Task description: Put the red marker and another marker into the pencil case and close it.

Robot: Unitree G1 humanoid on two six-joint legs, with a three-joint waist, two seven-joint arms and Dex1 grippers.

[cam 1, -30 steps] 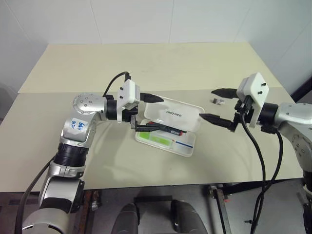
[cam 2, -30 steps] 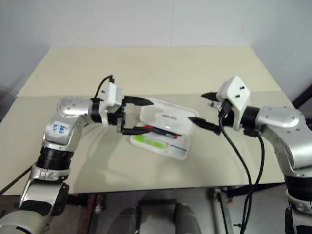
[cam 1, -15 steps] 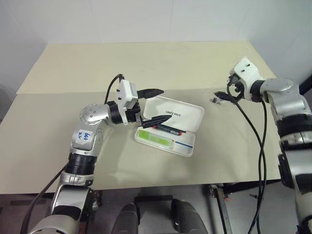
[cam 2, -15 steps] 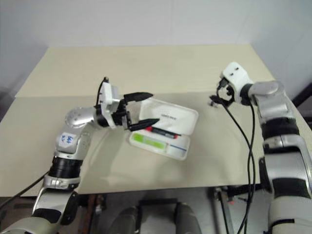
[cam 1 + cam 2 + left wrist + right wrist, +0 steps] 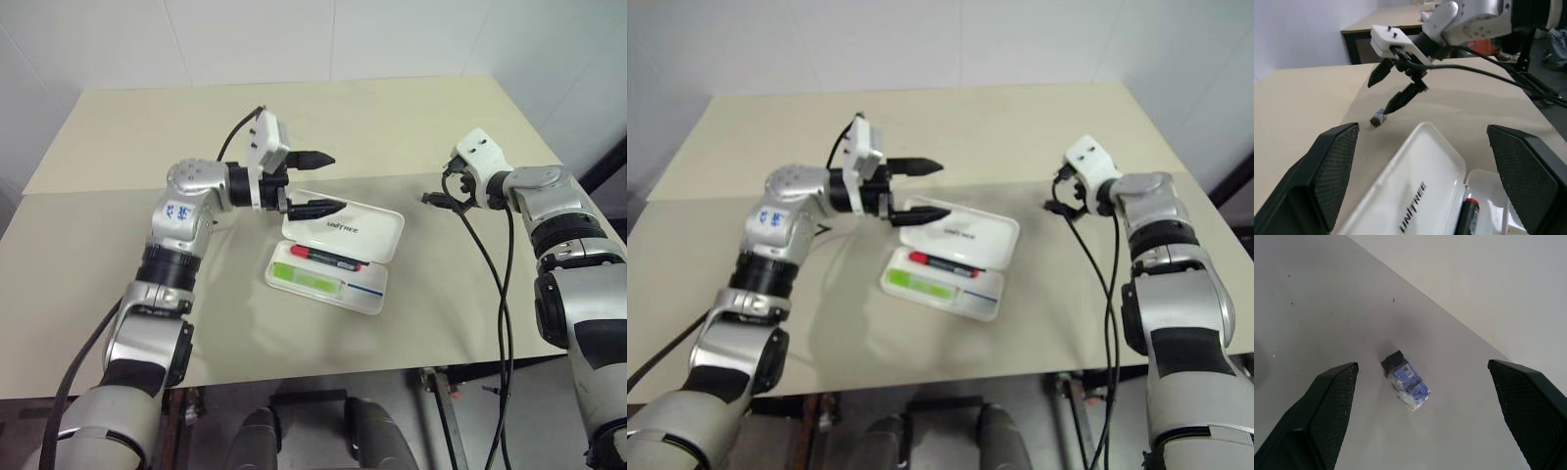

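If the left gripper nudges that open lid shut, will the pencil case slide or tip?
The pencil case looks thin, hard and light, lying flat on the smooth table, so it would probably slide rather than tip. The lid seems stiff and should likely swing as one piece. Both markers inside add little weight.

The pencil case [image 5: 338, 257] looks like glossy white plastic on a matt, smooth table [image 5: 147, 137].
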